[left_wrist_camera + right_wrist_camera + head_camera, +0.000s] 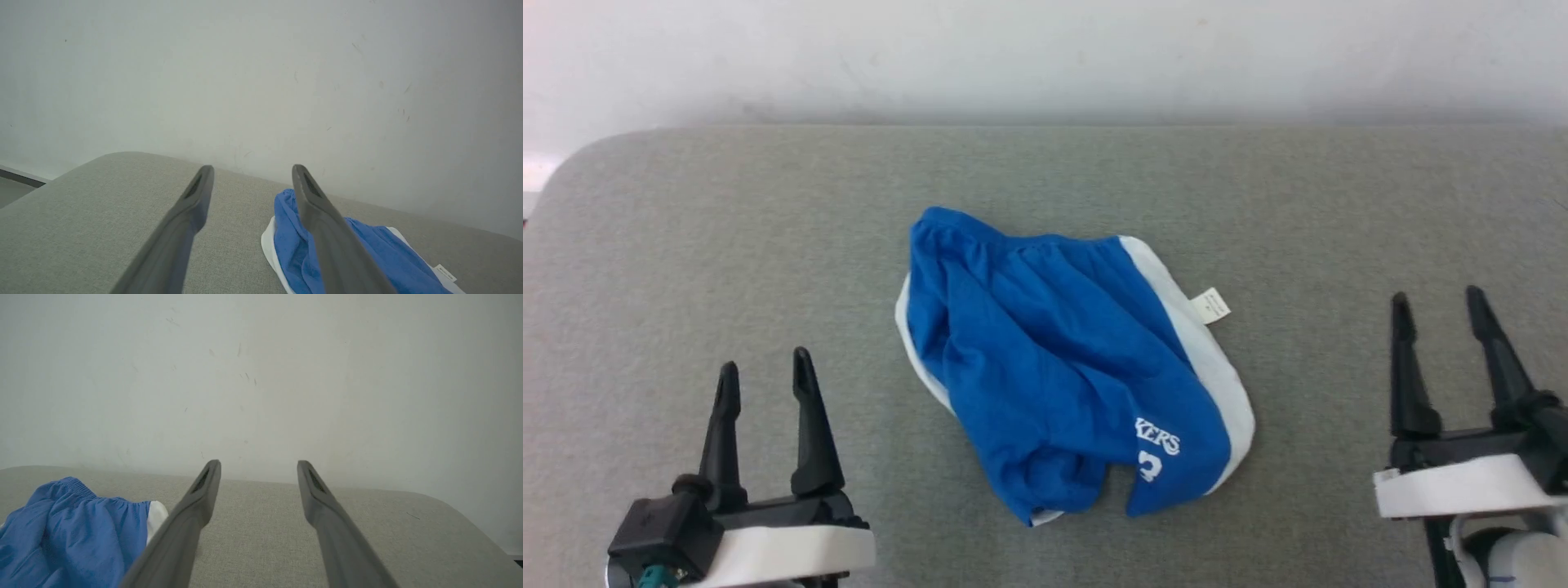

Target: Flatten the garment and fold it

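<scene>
The bright blue soft athletic shorts with white side stripes [1062, 367] lie rumpled at the middle of the frame on the grey fabric-covered table [686, 245], legs bunched and overlapping, small white tag [1210, 306] poking out at the upper right; nothing looks flattened and no fold is made; the left gripper [765, 361], lower left, and the right gripper [1436, 295], lower right, both stand wide and empty, well apart from the cloth; nearly the whole task remains.
</scene>
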Tool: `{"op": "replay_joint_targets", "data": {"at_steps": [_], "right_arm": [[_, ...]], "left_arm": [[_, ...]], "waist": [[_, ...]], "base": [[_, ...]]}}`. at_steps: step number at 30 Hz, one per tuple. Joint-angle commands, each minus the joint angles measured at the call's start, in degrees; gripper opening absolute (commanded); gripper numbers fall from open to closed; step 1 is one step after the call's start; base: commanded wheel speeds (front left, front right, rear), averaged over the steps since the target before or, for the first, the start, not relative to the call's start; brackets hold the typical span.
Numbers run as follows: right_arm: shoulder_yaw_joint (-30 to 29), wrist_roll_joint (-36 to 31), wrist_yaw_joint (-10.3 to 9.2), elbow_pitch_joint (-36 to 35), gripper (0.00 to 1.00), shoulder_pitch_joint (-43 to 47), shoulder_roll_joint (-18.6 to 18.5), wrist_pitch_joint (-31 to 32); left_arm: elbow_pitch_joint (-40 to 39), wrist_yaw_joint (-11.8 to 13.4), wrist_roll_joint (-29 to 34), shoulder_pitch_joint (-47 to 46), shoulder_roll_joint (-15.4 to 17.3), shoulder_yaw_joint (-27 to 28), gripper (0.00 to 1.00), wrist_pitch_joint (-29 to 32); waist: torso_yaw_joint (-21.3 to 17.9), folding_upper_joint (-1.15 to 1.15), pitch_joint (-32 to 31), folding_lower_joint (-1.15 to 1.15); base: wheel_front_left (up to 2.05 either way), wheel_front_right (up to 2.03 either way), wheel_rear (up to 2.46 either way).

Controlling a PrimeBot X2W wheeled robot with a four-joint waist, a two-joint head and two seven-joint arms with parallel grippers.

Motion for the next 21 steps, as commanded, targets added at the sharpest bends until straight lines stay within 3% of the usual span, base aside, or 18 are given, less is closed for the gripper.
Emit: {"op": "replay_joint_targets", "data": {"at_steps": [1, 8, 15, 21], "right_arm": [[0.45, -0.45, -0.05, -0.06, 1.00, -0.46, 0.08, 0.37], [8.84, -2.58, -0.05, 1.08, 1.00, -11.65, -0.69, 12.97], [17.85, 4.44, -0.05, 10.45, 1.00, -27.43, -7.33, 32.96], [24.10, 11.13, -0.05, 20.04, 1.00, -36.32, -11.48, 45.34]], "left_arm": [[-0.24, -0.63, 0.59, -0.15, -0.32, 0.58, 1.00, -0.27], [0.04, -6.11, 3.57, -2.27, -4.50, 3.93, 1.00, -0.28], [2.09, -9.77, 4.29, -4.51, -6.45, 4.52, 1.00, -0.28], [4.16, -11.33, 3.67, -6.52, -6.87, 2.89, 1.00, -0.28]], "waist": [[1.74, 0.00, 0.17, 0.01], [4.88, 0.00, 3.15, 0.01], [7.48, 0.00, 7.34, 0.01], [10.82, 0.00, 10.23, 0.01]], "base": [[0.00, 0.00, 0.00], [0.00, 0.00, 0.00], [0.00, 0.00, 0.00], [0.00, 0.00, 0.00]]}}
